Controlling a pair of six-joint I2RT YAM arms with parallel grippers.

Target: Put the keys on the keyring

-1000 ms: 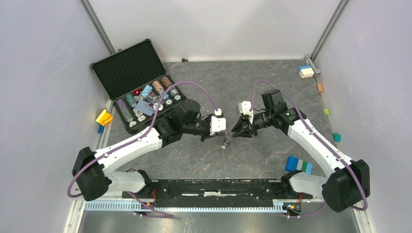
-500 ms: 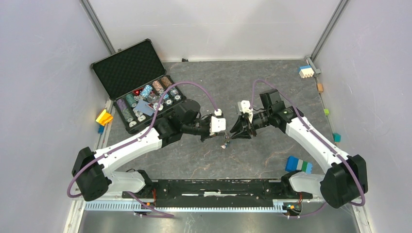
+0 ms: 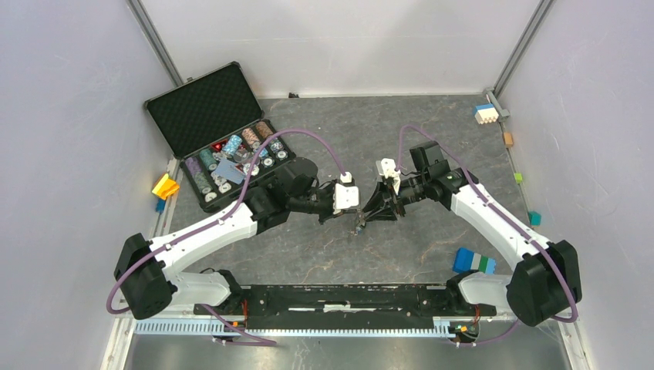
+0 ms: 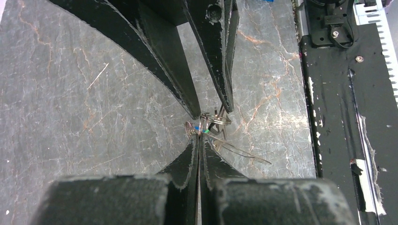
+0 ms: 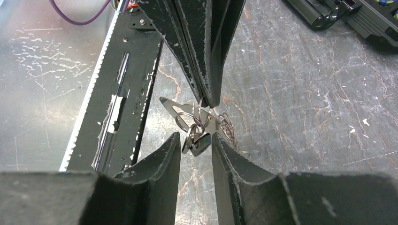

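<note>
At the middle of the grey, marble-veined desk (image 3: 432, 146) the two hands meet tip to tip. The left hand (image 4: 199, 141) is clenched, its flat black fingers (image 4: 187, 168) pressed together. Their tips nip the keys (image 4: 202, 129), a small tangle of bright metal rings and blades with specks of blue and green plastic showing. From the tangle a key's thin, flat metal blade points toward 4 o'clock in the left wrist view. The right hand (image 5: 196, 140) is released, its scuffed, wedge-shaped fingers (image 5: 159, 164) parted. The near end of the tangle and a dark tag sit in the gap between them; whether either pad touches it I cannot tell. In the overhead view an open foam-lined case (image 3: 204, 108) of poker chips (image 3: 231, 146) lies at 10 o'clock from the hands.
</note>
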